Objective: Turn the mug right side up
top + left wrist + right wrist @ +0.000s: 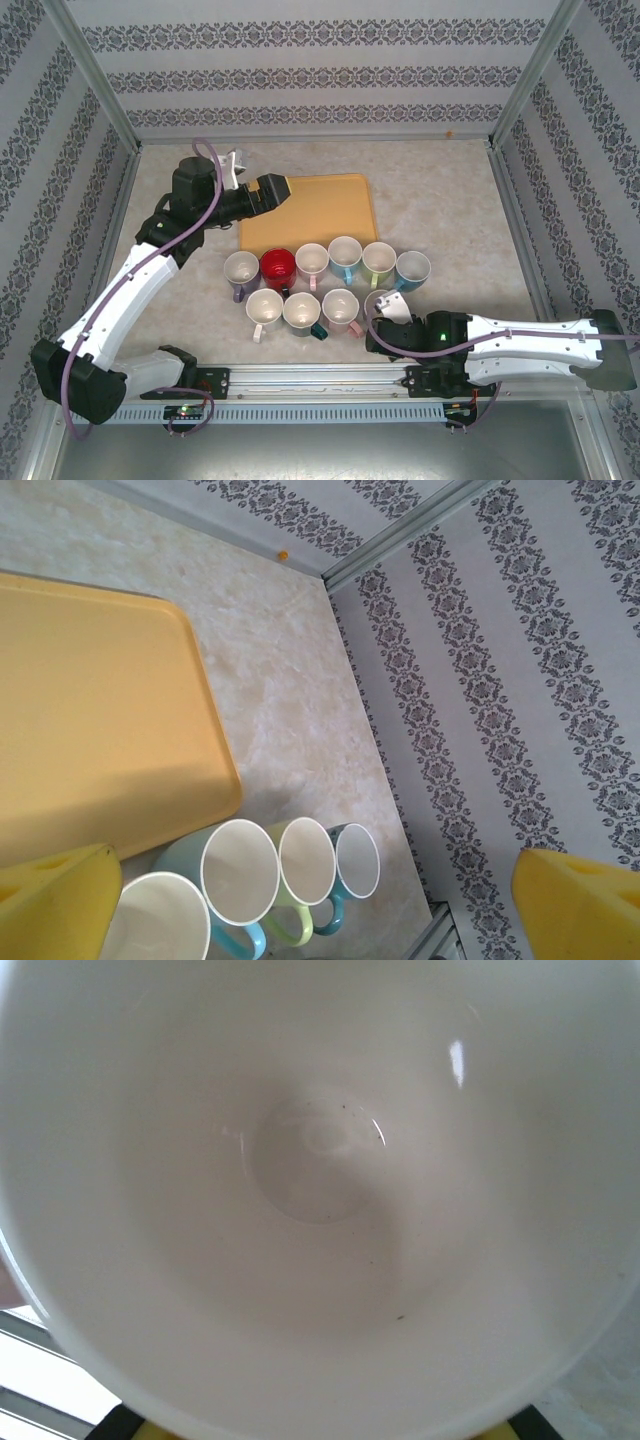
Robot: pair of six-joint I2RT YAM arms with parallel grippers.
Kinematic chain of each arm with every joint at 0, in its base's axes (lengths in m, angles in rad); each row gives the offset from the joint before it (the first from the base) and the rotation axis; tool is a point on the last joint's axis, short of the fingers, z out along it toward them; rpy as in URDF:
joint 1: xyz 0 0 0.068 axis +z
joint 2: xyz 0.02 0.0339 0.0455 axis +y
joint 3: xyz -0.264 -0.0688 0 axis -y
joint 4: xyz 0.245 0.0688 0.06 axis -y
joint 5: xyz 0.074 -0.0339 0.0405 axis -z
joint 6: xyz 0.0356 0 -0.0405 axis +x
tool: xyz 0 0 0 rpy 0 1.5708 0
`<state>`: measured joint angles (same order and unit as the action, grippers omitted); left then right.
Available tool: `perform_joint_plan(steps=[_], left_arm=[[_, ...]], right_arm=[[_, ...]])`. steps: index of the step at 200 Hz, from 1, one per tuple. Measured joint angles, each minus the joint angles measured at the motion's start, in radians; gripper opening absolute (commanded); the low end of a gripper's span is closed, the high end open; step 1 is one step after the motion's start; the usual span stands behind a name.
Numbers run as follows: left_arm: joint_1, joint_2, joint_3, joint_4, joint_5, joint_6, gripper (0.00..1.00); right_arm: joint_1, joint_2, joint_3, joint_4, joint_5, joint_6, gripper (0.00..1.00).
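Close against right hand (390,308), mug (320,1160).

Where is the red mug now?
In the top view, the red mug stands second from left in the back row, just in front of the yellow tray.

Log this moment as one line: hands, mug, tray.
left hand: open, empty, above tray edge | right hand: at front-row end mug, grip unclear | mug: opening faces wrist camera

Yellow tray (320,210) on beige marbled table (450,200), floral-striped walls (320,70), metal corner post (522,88).
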<state>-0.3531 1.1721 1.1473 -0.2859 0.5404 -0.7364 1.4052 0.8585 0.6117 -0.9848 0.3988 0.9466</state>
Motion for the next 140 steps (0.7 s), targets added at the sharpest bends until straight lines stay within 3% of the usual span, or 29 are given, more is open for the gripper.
perform_joint_plan(steps=[88,140], left_arm=[[0.0,-0.018,-0.036,0.0,-0.003,0.0,1.0],[0.0,-0.029,-0.04,-0.003,-0.005,0.0,1.0]], right_arm=[[0.0,0.045,-0.016,0.049,-0.019,0.012,0.26],[0.0,0.01,-0.016,0.047,-0.022,0.025,0.51]])
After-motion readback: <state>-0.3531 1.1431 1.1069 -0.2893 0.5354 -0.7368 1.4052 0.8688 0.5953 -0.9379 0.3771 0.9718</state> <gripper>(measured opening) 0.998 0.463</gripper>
